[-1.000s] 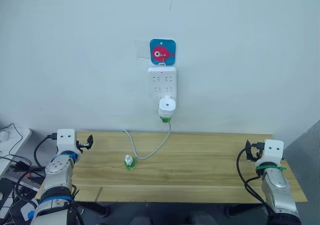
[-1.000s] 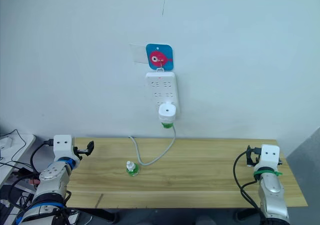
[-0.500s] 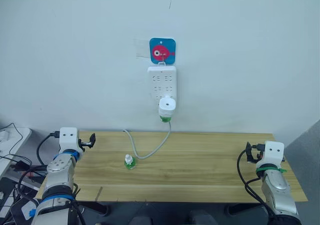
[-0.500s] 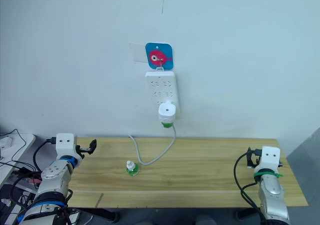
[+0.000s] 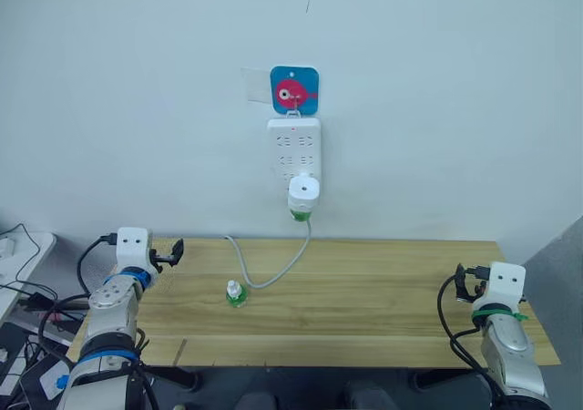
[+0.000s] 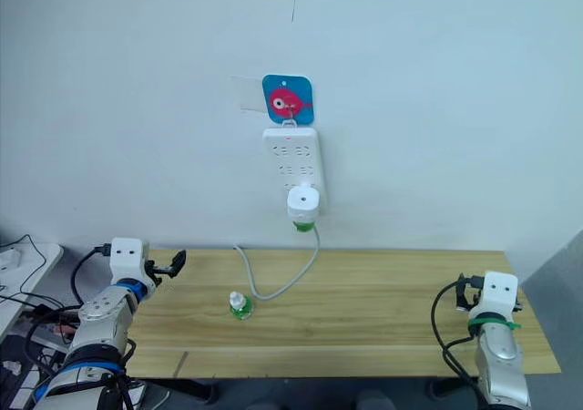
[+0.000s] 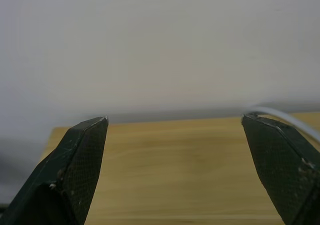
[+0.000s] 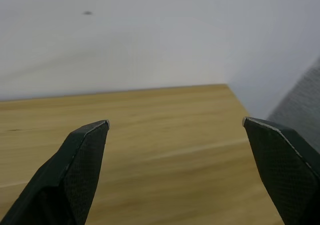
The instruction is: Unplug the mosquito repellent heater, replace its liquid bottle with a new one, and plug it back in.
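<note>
Overhead, from the head views, the mosquito repellent heater (image 5: 303,194) hangs plugged into the bottom of the white power strip (image 5: 294,148) on the wall, long axis upright with its green bottle end down, above the wooden table's (image 5: 364,305) far edge; a spare bottle (image 5: 236,294) stands upright on the tabletop, with the left gripper (image 5: 176,251) over the left edge and the right gripper (image 5: 465,284) near the right edge, both well apart from the heater. Next, the left wrist view shows its fingers (image 7: 75,160) spread wide over bare wood facing the wall, a white cable (image 7: 287,120) near one tip. Lastly, the right wrist view shows wide-parted fingers (image 8: 80,160) holding nothing above the table's corner.
</note>
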